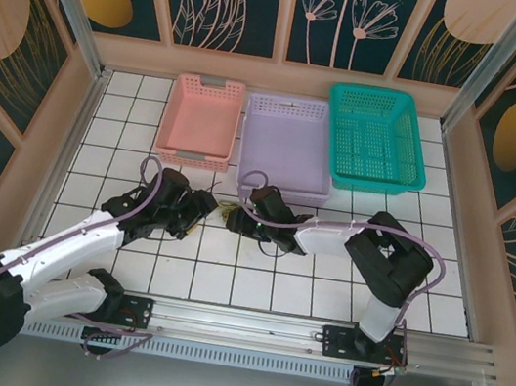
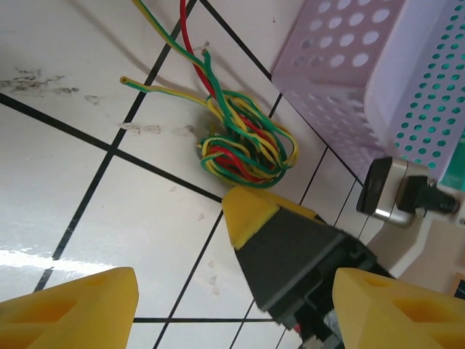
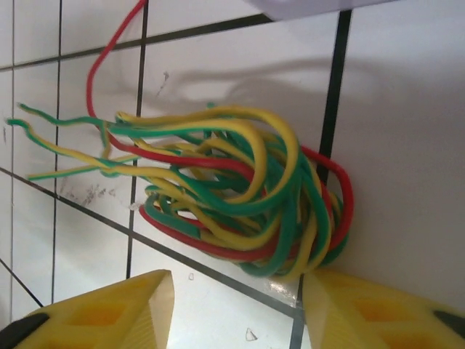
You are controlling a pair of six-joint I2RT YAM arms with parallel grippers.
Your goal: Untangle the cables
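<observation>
Two right fingers (image 3: pixel 363 313) stand apart, the cables (image 3: pixel 232 196) bunched just at their 12 o'clock, ungripped. The left fingers (image 2: pixel 73 305) gape wide and empty, with the tangle at their 12 o'clock too. It lies on the tiled desk (image 1: pixel 320 293), near the lilac basket (image 1: pixel 286 143), at its 7 o'clock corner.

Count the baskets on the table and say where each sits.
3, in a row behind the cables: pink basket on the left, lilac basket in the middle, teal basket on the right. None appears hidden.
</observation>
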